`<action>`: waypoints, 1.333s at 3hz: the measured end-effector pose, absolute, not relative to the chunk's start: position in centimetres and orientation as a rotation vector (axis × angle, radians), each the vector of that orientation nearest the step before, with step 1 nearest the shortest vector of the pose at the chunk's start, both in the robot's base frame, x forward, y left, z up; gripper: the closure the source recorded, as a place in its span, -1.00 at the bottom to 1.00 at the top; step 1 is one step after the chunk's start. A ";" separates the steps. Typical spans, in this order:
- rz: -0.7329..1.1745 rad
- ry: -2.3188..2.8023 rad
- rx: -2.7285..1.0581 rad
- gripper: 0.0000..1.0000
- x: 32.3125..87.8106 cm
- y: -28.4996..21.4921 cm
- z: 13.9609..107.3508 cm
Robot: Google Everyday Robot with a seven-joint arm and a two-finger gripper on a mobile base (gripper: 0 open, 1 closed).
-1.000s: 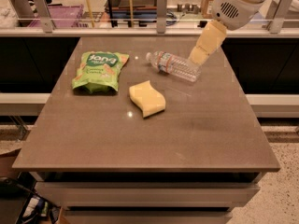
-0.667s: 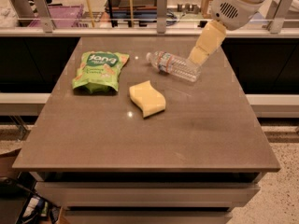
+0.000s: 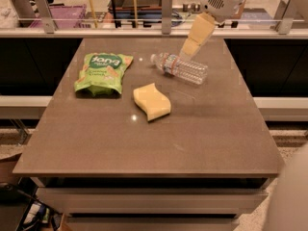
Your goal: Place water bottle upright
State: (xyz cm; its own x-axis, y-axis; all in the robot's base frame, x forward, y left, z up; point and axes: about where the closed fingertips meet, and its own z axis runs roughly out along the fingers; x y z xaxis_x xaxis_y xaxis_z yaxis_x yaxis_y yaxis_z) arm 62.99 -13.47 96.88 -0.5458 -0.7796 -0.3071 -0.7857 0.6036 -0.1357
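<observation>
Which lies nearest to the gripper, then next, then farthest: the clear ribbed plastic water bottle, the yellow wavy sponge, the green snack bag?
1. Clear ribbed plastic water bottle, on its side beside the gripper, toward the back right of the table.
2. Yellow wavy sponge, at the middle.
3. Green snack bag, at the left.

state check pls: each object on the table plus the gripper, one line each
water bottle: lying on its side, white cap on, cap end pointing toward the chip bag; not upright yet.
gripper: angled down at the bottle's label end, from the far side; contact cannot be told.
green chip bag: lying flat, printed face up.
yellow sponge: lying flat, apart from the bag and the bottle.
</observation>
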 end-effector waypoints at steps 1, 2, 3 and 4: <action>0.034 2.529 -1.271 -1.00 65.3 -12.4 95.9; 0.033 2.554 -1.254 -1.00 66.7 -11.7 94.7; 0.021 2.587 -1.249 -1.00 67.6 -11.1 92.8; 0.010 2.619 -1.266 -1.00 68.2 -10.6 90.8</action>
State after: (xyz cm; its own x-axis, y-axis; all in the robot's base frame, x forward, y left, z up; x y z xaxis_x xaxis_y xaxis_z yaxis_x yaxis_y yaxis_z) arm 68.19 -10.59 90.84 -0.5994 -0.7722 -0.2107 -0.7739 0.6263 -0.0942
